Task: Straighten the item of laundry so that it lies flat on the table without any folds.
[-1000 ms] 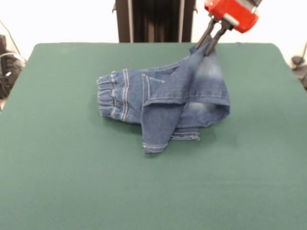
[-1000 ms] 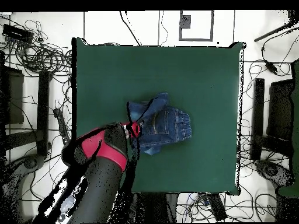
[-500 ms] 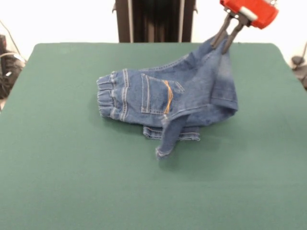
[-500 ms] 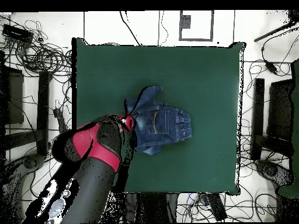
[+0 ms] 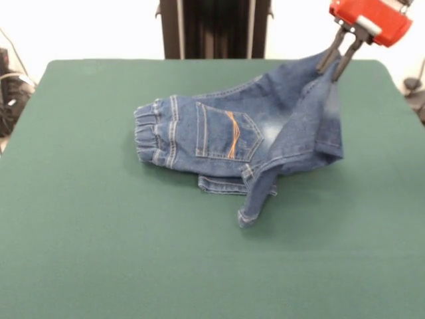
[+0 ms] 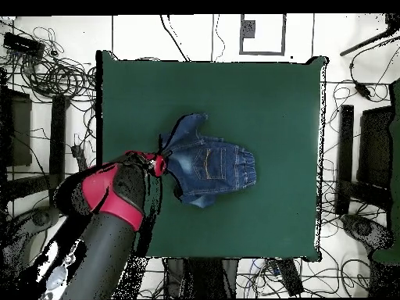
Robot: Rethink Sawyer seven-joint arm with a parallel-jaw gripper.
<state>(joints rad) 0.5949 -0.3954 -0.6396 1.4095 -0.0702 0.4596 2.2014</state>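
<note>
Small blue denim jeans (image 5: pixel 229 136) lie on the dark green table (image 5: pixel 99 252), gathered waistband to the left in the front view, one back pocket with orange stitching showing. My gripper (image 5: pixel 335 65) is shut on the cloth of one leg at the upper right and holds it lifted off the table, so the leg hangs in a drape with its hem dangling near the middle. From overhead, the jeans (image 6: pixel 211 166) sit a little left of the table's (image 6: pixel 266 101) centre, with the gripper (image 6: pixel 160 162) at their left end.
The red and black arm (image 6: pixel 109 211) crosses the table's lower left corner in the overhead view. Cables and stands surround the table on the floor. Green cloth extends wide on all sides of the jeans.
The gripper has moved right in the front view, pulling the held leg with it. The fold over the seat has come off, uncovering the back pocket, and the hanging hem has swung right.
</note>
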